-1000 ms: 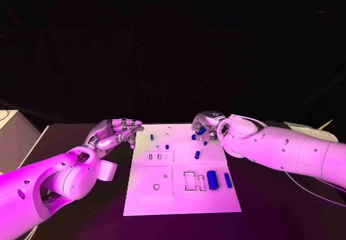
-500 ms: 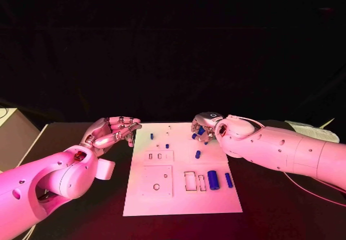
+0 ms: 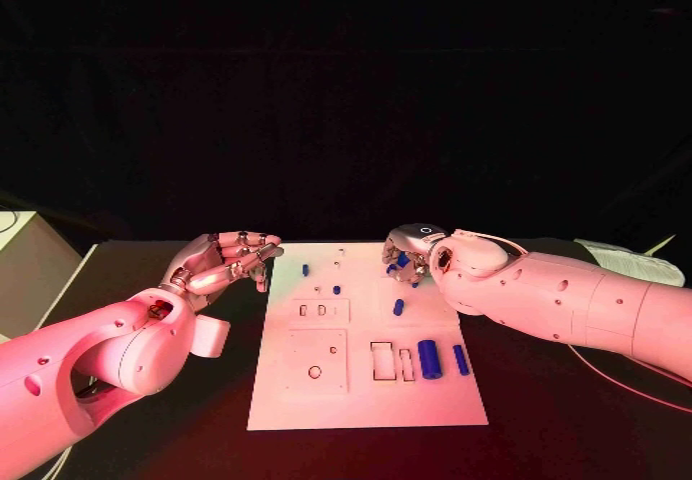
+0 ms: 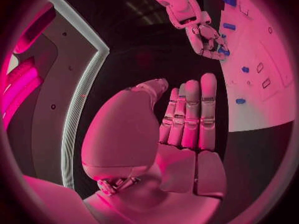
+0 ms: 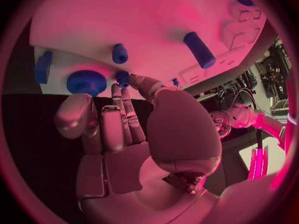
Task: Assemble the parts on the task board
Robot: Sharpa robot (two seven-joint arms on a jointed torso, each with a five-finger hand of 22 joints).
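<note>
Head view: a white task board (image 3: 368, 400) lies at the centre of the black bench (image 3: 562, 420), with small blue parts on it. Over the last second little has moved. The right hand (image 3: 408, 255) stays lowered over the board's 1 o'clock corner, where a blue knurled part (image 5: 86, 81) sits; its fingertips (image 5: 124, 80) remain touching or nearly touching a small blue peg (image 5: 122, 77). This looks like a slow grasp or seating step, with no part clearly placed yet. Whether this hand actually grasps the peg I cannot tell, since its own fingers hide the contact.

The left hand (image 3: 219, 265) keeps hovering beside the board's 10 o'clock edge, released, fingers straight and together, holding nothing.

A larger blue cylinder (image 3: 427, 358) lies near 4 o'clock on the board. Slots and smaller pieces are too small to identify.
</note>
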